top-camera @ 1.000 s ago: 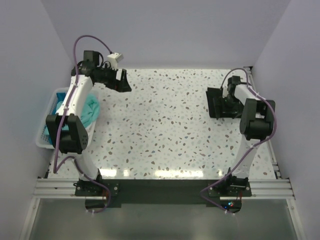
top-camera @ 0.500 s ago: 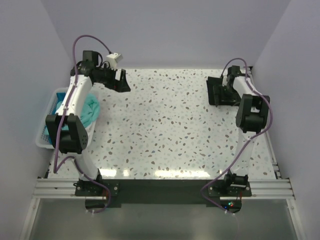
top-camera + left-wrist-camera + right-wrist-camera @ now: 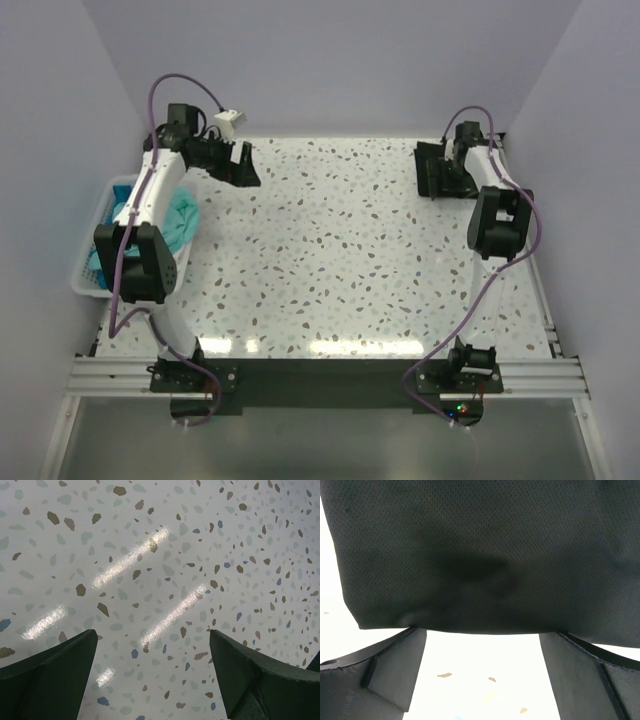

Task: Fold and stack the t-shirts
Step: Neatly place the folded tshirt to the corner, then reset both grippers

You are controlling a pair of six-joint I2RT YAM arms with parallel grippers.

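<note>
a speckled terrazzo worktop (image 3: pixel 330 260) is enclosed by pale lilac walls (image 3: pixel 330 60). the left arm (image 3: pixel 150 200) is extended to the far left corner, the left claw (image 3: pixel 152 632) held apart over bare surface. the right arm (image 3: pixel 497 215) is stretched to the far right corner, the right claw (image 3: pixel 485 632) spread apart just before the black t-shirt (image 3: pixel 480 555). a teal t-shirt (image 3: pixel 182 218) is heaped in the white basket (image 3: pixel 84 278) at the left edge.

Black t-shirt (image 3: pixel 470 555) cropped at top
</note>
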